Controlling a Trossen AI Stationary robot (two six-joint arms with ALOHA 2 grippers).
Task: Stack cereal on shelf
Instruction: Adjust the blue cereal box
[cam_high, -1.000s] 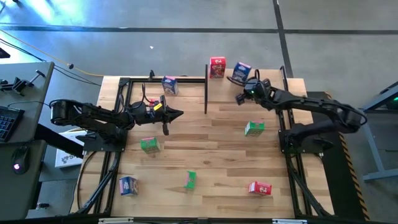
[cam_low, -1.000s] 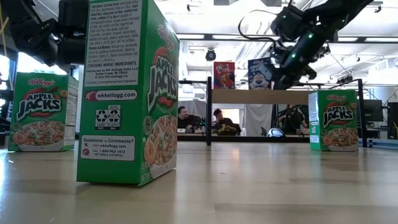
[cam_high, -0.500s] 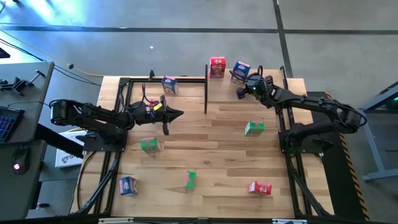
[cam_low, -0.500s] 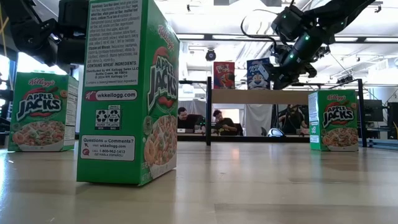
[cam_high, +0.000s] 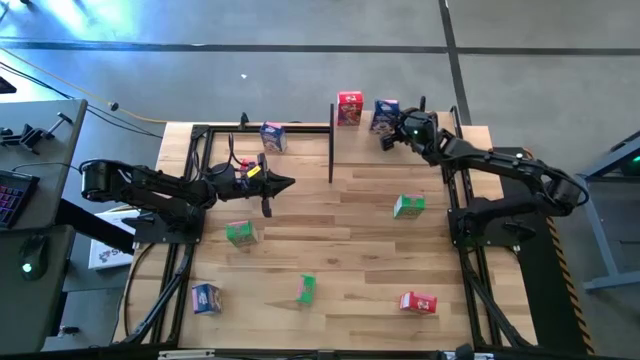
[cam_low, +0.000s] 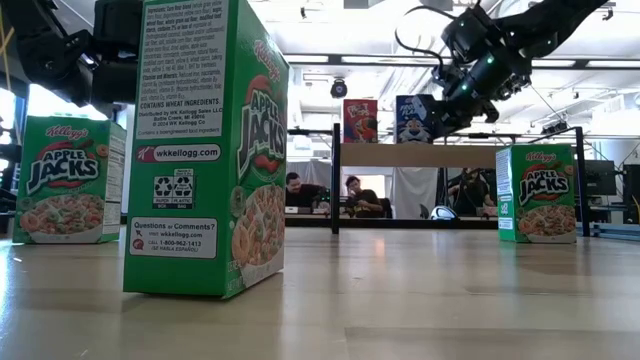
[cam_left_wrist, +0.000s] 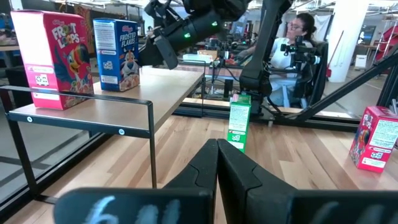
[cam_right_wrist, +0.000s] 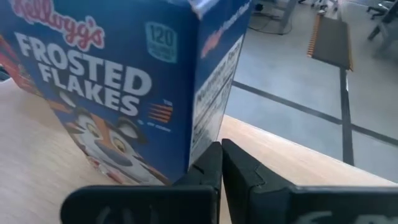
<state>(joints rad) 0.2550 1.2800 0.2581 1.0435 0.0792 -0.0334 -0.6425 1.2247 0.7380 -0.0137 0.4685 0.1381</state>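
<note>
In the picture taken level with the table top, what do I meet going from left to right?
Small-looking green box → big, close green box → red box on the shelf → blue box → right arm's tool → another green box.

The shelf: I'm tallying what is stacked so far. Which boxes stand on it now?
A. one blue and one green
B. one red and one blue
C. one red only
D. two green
B: the shelf carries a red Froot Loops box and a blue Frosted Flakes box side by side.
</note>
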